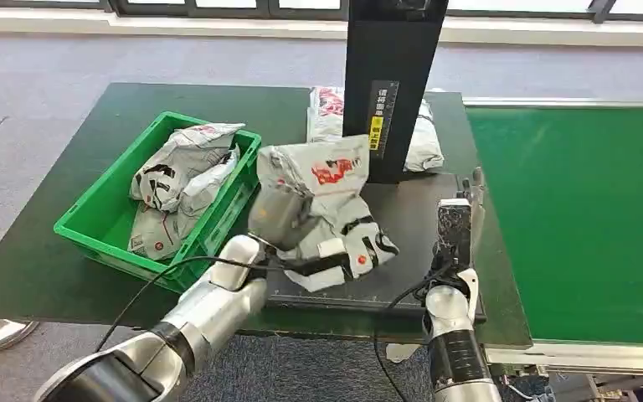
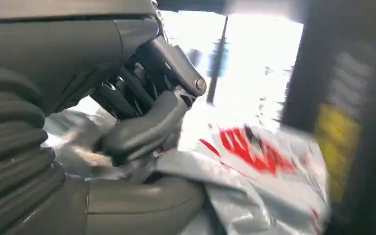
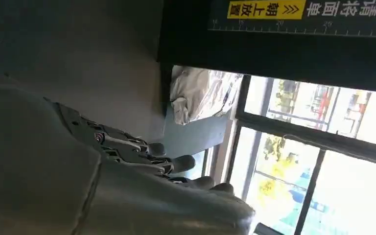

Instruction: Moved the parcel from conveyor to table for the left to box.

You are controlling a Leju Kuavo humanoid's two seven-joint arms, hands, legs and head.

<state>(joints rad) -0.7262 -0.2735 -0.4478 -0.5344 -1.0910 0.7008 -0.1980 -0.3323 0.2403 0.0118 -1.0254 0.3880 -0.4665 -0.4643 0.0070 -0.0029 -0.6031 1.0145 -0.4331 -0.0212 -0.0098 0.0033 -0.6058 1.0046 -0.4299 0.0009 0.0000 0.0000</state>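
Note:
A crumpled grey parcel [image 1: 335, 180] with red print is held up above the black platform [image 1: 414, 226] in front of the black post. My left hand [image 1: 280, 213] grips its near-left side; in the left wrist view the thumb and fingers [image 2: 147, 122] clamp the grey wrapping of the parcel [image 2: 254, 161]. The green box [image 1: 109, 226] stands just to the left on the dark table and holds several grey parcels [image 1: 180, 163]. My right hand [image 1: 456, 222] hovers at the platform's right edge, fingers stretched forward and holding nothing; it also appears in the right wrist view [image 3: 142, 152].
A tall black post [image 1: 393, 84] with a yellow label rises behind the held parcel. Another grey parcel [image 1: 423, 142] lies behind that post, seen also in the right wrist view [image 3: 200, 93]. The green conveyor [image 1: 578, 218] runs along the right side.

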